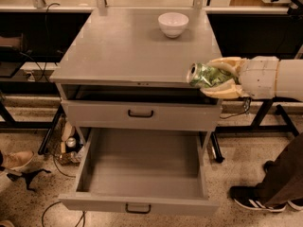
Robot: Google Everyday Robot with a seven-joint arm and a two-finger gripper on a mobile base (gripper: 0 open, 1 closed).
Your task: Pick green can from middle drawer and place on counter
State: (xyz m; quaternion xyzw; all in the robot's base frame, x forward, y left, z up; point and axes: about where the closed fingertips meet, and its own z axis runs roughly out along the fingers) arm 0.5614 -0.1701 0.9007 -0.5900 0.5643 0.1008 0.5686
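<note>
My gripper [215,76] comes in from the right on a white arm and is shut on the green can [204,75]. The can lies on its side between the cream fingers, its silver end facing left. It hangs in the air at the counter's [128,51] front right edge, about level with the top. The middle drawer [142,171] is pulled far out below, and its grey tray shows nothing in it.
A white bowl [173,23] stands at the back of the counter. The upper drawer [142,113] is slightly open. A person's leg and shoe [262,200] stand at the lower right. Another shoe [16,160] and cables lie on the floor at the left.
</note>
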